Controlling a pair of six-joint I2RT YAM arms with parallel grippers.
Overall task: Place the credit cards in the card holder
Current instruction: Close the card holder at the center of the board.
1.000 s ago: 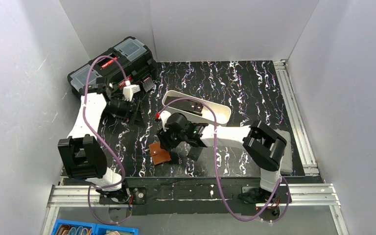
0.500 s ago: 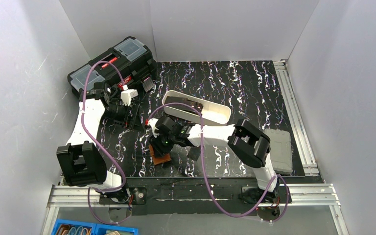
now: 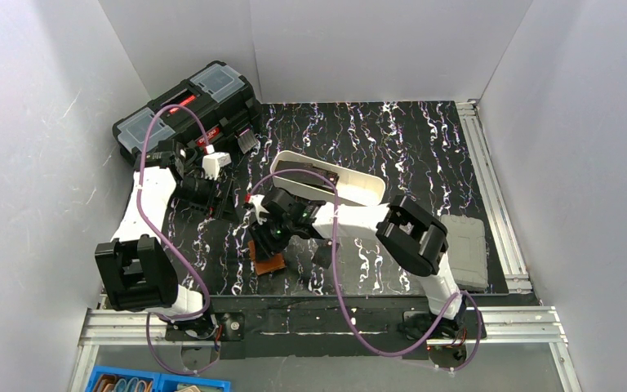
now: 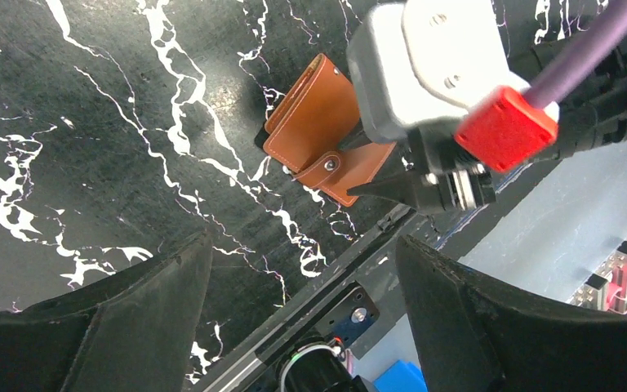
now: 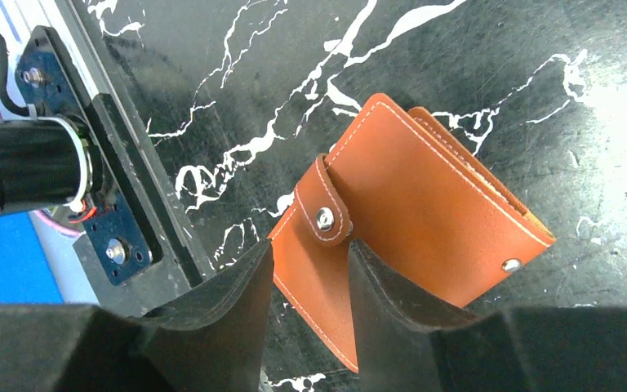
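The card holder (image 5: 424,220) is a brown leather wallet lying on the black marbled table near the front edge, its snap strap (image 5: 324,214) fastened over one flap. It also shows in the top view (image 3: 269,265) and the left wrist view (image 4: 314,126). My right gripper (image 5: 310,245) hangs right over it, jaws partly open, the lower flap showing in the gap between the fingers. My left gripper (image 4: 304,241) is wide open and empty, off to the wallet's left rear (image 3: 222,202). Dark flat shapes, probably the credit cards (image 3: 317,174), lie in the white tray.
A long white oblong tray (image 3: 359,189) stands behind the right arm. A big black toolbox (image 3: 188,110) fills the back left corner, with a grey piece (image 3: 247,142) beside it. A grey pad (image 3: 467,249) lies at the right. The aluminium rail (image 3: 326,322) runs along the front.
My right arm swung left and settled over the wallet, its jaws narrowing a little. The left gripper opened wider and moved slightly down and toward the front. The wallet stayed where it was.
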